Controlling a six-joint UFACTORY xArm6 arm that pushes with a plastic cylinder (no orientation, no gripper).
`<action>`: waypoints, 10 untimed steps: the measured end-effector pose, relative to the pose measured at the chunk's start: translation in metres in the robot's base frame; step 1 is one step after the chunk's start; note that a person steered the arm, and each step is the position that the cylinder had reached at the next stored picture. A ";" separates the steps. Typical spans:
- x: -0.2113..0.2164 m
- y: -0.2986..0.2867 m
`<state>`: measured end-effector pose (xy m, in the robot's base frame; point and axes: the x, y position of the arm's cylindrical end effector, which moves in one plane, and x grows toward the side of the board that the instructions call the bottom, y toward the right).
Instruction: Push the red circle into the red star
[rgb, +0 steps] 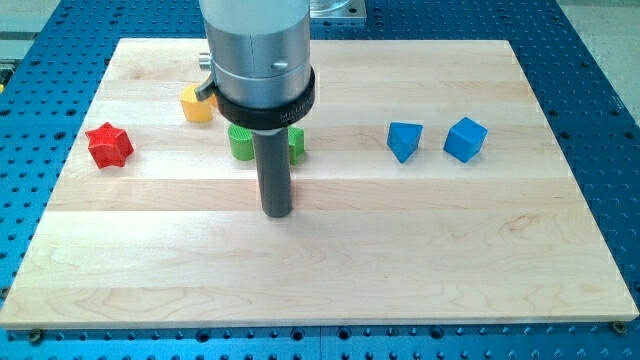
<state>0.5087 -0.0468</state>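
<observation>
The red star (109, 145) lies on the wooden board (330, 270) near its left edge. No red circle shows in the view; it may be hidden behind the arm. My tip (277, 213) rests on the board at centre left, well to the right of the red star and just below the green blocks. The rod and the arm's metal body (258, 55) cover part of the board's upper middle.
A green block (241, 141) and a second green piece (296, 143) sit partly hidden behind the rod. A yellow block (197, 104) lies at the upper left of the arm. A blue block (404, 140) and a blue cube (465, 139) lie at the right.
</observation>
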 end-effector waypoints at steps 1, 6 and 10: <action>0.002 -0.022; -0.035 -0.067; -0.057 -0.112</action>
<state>0.4517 -0.1592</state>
